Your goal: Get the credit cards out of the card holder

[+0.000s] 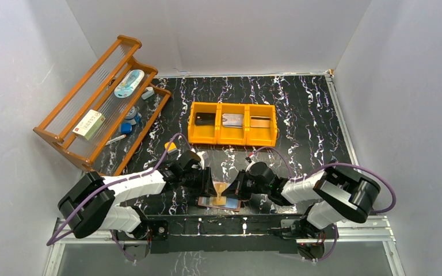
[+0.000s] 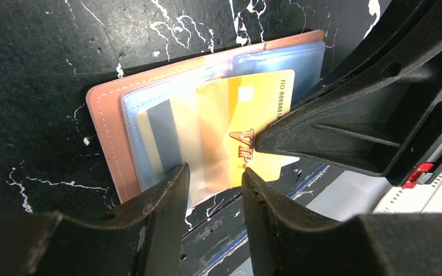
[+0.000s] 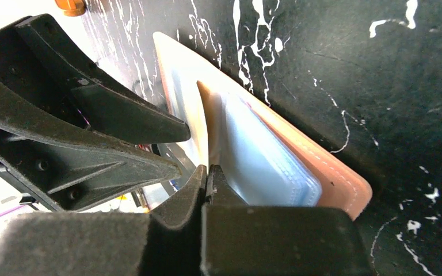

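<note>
The black marbled desk (image 1: 299, 109) is carrying a wooden rack (image 1: 124, 43) at the far left and an orange three-compartment tray (image 1: 233, 140) in the middle, and some cards (image 1: 233, 120) are already lying in that tray. Near the front edge, both arms are leaning in toward each other, and the salmon-pink card holder (image 2: 106, 132) is lying open and flat between them with its pale blue lining facing up. Its long side is running from left to right, so each hand is meeting it from one end and both are about equally near. A yellow credit card (image 2: 259, 98) with "VIP" printed on it is sticking partly out of its slot on the right arm's side, and its free end is rising off the lining. The right hand (image 3: 207, 172) is clenching on the edge of this card, with its fingertips closed together. So, as I judge, the pull should be going toward the right arm, away from the slot. The left hand (image 2: 213, 172) is hanging just over the near edge of the holder with its fingers partly apart and nothing gripped between them. I cannot tell if it is pressing the holder down.
</note>
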